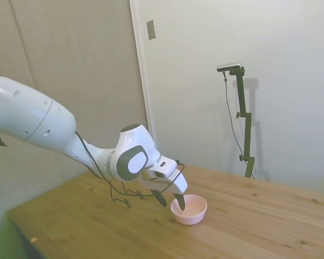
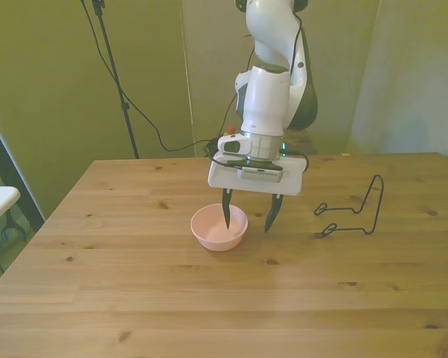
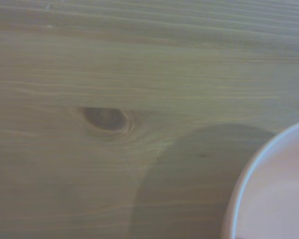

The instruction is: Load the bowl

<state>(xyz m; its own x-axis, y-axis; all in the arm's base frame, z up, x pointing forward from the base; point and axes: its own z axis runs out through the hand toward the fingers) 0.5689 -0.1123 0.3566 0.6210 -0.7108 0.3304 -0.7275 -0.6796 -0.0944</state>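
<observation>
While the white arm [image 2: 272, 82] is bent low over the wooden tabletop [image 2: 209, 298], its tool [image 2: 248, 212] is seen spread wide and grasping nothing, one dark finger [image 2: 227, 210] dipped inside the pale pink bowl [image 2: 219, 227] and the other [image 2: 273, 212] just outside its rim. The bowl is set upright near the tabletop's middle, and only a blurred arc of its rim [image 3: 249, 184] is caught in the wrist view. A black wire rack [image 2: 352, 209] is stood well apart toward the front view's right.
</observation>
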